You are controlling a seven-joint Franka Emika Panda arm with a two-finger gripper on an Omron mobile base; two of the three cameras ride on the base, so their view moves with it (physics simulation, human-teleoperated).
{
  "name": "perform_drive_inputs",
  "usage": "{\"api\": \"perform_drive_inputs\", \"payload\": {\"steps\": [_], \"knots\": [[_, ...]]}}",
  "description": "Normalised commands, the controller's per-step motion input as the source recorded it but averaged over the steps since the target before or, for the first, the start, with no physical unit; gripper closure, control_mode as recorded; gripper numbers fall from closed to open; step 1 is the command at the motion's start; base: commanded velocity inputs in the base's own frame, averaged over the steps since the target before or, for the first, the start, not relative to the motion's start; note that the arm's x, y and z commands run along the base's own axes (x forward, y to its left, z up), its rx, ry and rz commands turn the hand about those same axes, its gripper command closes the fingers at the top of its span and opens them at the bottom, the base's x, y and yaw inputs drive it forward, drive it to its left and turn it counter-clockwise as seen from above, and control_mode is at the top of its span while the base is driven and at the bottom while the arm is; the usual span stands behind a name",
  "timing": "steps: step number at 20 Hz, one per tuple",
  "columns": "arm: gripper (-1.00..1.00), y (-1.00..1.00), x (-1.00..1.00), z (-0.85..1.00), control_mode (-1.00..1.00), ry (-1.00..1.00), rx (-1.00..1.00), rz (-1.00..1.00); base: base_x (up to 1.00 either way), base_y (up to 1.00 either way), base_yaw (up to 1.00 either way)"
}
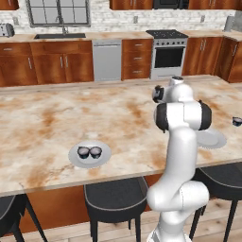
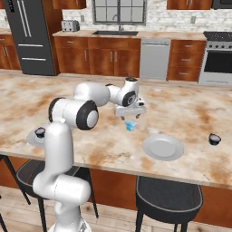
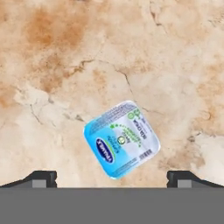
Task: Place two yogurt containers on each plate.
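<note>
Below the wide-apart tool [image 2: 130, 114], the blue cup [image 3: 121, 138] sits skewed on the counter [image 2: 190, 113]; closing fingers could twist it away.

The gripper [image 2: 130, 116] hangs over the marble island counter [image 2: 190, 108], jaws spread wide and holding nothing, directly above the light blue yogurt cup [image 2: 130, 126]. At four o'clock from that cup lies a bare pale plate [image 2: 162, 147]; at three o'clock from the plate, well apart, stands a dark cup [image 2: 215, 139]. Behind the arm's elbow, two more dark cups sit on a second plate [image 2: 31, 138]
</note>
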Motion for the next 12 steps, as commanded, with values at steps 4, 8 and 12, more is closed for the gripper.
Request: {"api": "perform_drive_inputs", "payload": {"steps": [4, 8, 12], "knots": [[-1.0, -0.11, 0.13, -0.47, -1.0, 0.0, 0.0, 0.0, 0.0, 0.0, 0.0], [-1.0, 0.0, 0.1, -0.19, -1.0, 0.0, 0.0, 0.0, 0.0, 0.0, 0.0], [-1.0, 0.04, -0.41, -0.07, -1.0, 0.0, 0.0, 0.03, 0.0, 0.0, 0.0]]}}
